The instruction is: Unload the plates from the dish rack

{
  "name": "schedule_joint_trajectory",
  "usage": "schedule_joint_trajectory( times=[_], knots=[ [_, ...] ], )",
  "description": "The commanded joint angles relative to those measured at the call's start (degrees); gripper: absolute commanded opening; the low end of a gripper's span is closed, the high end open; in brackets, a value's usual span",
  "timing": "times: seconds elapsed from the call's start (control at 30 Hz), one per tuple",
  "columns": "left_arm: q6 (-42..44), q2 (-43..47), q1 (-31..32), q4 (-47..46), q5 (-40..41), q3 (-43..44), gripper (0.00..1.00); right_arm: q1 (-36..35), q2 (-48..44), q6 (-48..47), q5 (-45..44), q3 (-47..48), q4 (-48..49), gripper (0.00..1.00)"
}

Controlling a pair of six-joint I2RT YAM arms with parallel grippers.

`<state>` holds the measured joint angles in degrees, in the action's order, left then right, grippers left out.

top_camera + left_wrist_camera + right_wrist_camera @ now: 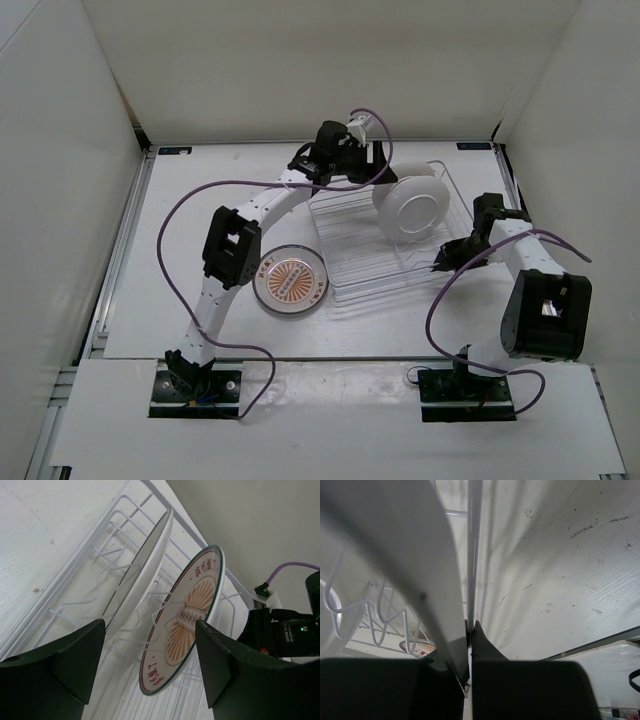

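- Right tool (pixel 470 639) was pressed together on a thin white edge, seemingly the near-right rim of the dish rack (pixel 345 238); the view was blurred.
- Left tool (pixel 150 625) was spread wide, holding nothing, and faced two plates that stood upright in the rack: white plate (pixel 142 567) and sunburst plate (pixel 192 605).
- Second sunburst plate (pixel 291 280) lay flat on the table (pixel 180 190), just beside the rack's near-left corner.

Left wrist view: standing plate (pixel 185 630), sunburst face. It carries red characters on the rim band, one group at the top edge and one at the bottom edge. They resemble Chinese script, but the strokes are too blurred to read.

Top view: flat plate (pixel 291 279) on the surface, left of centre. The red marks on its rim are too small to read.

Far-left tag (pixel 175 150) and far-right tag (pixel 474 147), at the surface's far corners: unreadable.
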<state>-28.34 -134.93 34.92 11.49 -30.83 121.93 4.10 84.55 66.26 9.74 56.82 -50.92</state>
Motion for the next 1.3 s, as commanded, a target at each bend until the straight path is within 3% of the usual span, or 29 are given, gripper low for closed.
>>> schedule_joint_trajectory(
  times=[0.0, 0.47, 0.67, 0.93, 1.27],
  knots=[
    [-2.59, 0.11, 2.17, -3.66, -1.77, 0.33, 0.82, -0.67, -2.46, -1.13, 5.99, 0.75, -0.59, 0.0],
    [-5.59, 1.6, 4.55, -6.3, -6.17, -4.77, 0.76, -0.67, -0.44, -1.13, 7.14, 1.28, -0.41, 0.0],
    [-5.06, 1.6, 3.76, -4.98, -5.91, -5.03, 0.68, -0.67, -0.44, -1.13, 7.23, 1.02, -0.15, 0.0],
    [-8.13, 3.27, 2.7, -8.49, -4.77, -4.51, 0.73, -0.67, -0.18, -0.34, 7.31, -0.92, 0.72, 0.0],
    [-15.52, 6.26, 4.1, -15.09, -5.99, -5.65, 0.69, -0.67, 0.52, 0.54, 7.66, -2.59, 1.87, 0.0]
  ],
)
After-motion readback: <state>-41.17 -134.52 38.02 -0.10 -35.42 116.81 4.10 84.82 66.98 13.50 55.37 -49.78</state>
